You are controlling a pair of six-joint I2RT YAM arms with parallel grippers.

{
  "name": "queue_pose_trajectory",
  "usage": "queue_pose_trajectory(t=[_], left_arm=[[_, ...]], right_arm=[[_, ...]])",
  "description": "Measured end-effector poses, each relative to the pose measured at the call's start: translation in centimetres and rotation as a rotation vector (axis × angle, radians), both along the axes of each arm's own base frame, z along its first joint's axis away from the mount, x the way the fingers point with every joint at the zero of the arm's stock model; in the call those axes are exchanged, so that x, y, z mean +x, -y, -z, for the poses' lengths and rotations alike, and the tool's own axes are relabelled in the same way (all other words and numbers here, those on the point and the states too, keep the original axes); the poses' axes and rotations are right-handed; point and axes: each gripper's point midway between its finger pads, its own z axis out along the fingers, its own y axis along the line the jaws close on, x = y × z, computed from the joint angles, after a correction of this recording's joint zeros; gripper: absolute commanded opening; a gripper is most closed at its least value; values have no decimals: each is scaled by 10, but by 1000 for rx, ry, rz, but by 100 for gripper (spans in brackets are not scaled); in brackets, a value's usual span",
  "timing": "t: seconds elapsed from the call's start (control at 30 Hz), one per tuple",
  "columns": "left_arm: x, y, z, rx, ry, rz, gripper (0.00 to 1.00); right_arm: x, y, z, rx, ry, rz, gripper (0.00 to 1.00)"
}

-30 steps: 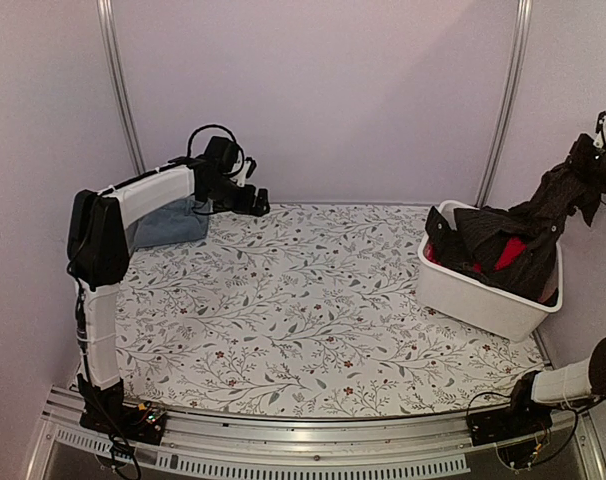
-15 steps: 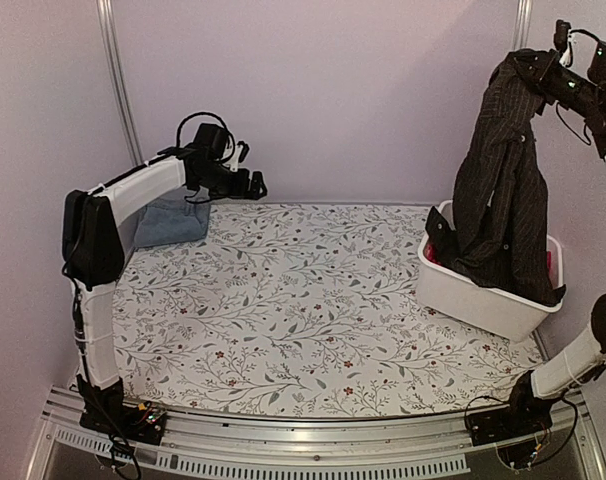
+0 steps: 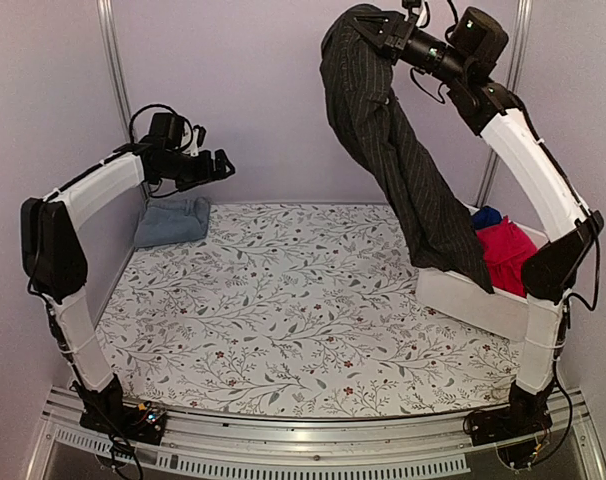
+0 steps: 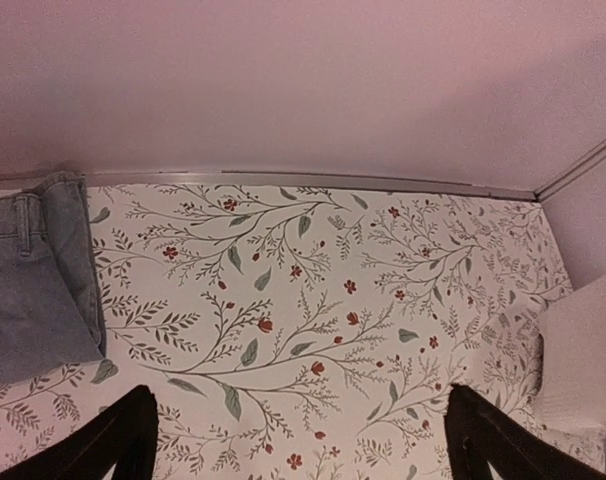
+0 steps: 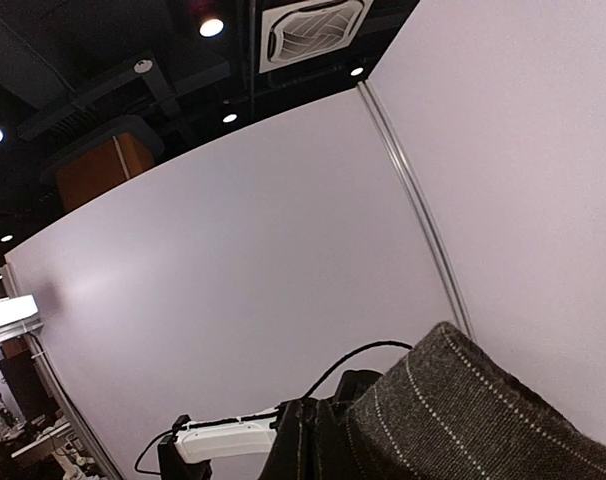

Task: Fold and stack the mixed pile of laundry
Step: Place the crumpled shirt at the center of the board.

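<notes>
The floral-patterned desk [image 3: 303, 300] has plenty of bare cover in the middle, but the long black pinstriped collared shirt [image 3: 383, 130] may not reach it cleanly. It hangs high from the right arm [image 3: 528, 160], whose jaws are pressed together on a bunch of cloth at its top. Its lower end trails down over the rim of the white plastic bin [image 3: 463, 295] at the desk's right edge. If that end is caught, a further pull could tip or drag the bin. With only one bunched pinch, the shirt could also slide free and drop in a heap.

The folded light blue denim piece [image 3: 173, 220] lies in the far left corner. The left arm [image 3: 103, 185] hovers well above and to the right of it with jaws spread wide and empty, and a careless reach could ruffle it. The bright red-pink cloth [image 3: 503, 250] and the smaller royal blue cloth [image 3: 488, 215] lie in the bin beside the shirt and could be dragged out with it.
</notes>
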Motion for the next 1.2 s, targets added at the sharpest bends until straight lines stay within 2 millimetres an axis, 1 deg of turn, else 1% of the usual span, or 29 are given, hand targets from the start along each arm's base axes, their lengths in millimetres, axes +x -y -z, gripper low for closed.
queue_pose_trajectory(t=[0.07, 0.17, 0.23, 0.3, 0.43, 0.57, 0.63, 0.73, 0.87, 0.97, 1.07, 1.13, 1.2], left_arm=[[-3, -20, 2, -35, -12, -45, 100], [-8, -43, 6, -71, -26, -100, 100], [-11, -49, 9, -85, -33, -115, 100], [-13, -48, 8, -99, -34, -114, 100], [-17, -42, 6, -121, -20, -99, 100], [-23, -41, 1, -142, -1, -89, 100], [-25, -39, -5, -156, 18, -77, 100], [-26, -35, -13, -175, 44, -57, 100], [-32, -34, -12, -188, 59, -41, 100], [-36, -34, -11, -191, 63, -38, 100], [-37, -35, -16, -190, 74, -41, 100], [-37, -39, -21, -188, 86, -51, 100], [-40, -43, -25, -187, 96, -58, 100]], right_arm=[[-9, -31, 4, 26, 1, -74, 0], [-24, -62, 7, 64, 2, -153, 0], [-33, -73, 6, 86, 10, -191, 0], [-47, -82, 1, 112, 28, -229, 0], [-73, -88, -12, 154, 84, -279, 0], [-87, -88, -19, 170, 129, -313, 0], [-89, -89, -18, 170, 136, -324, 0], [-86, -94, -10, 159, 130, -342, 0], [-76, -104, 4, 153, 105, -357, 0], [-67, -117, 20, 149, 73, -381, 0], [-60, -132, 42, 121, 28, -406, 0], [-56, -140, 59, 90, -4, -424, 0], [-47, -147, 85, 48, -47, -435, 0]])
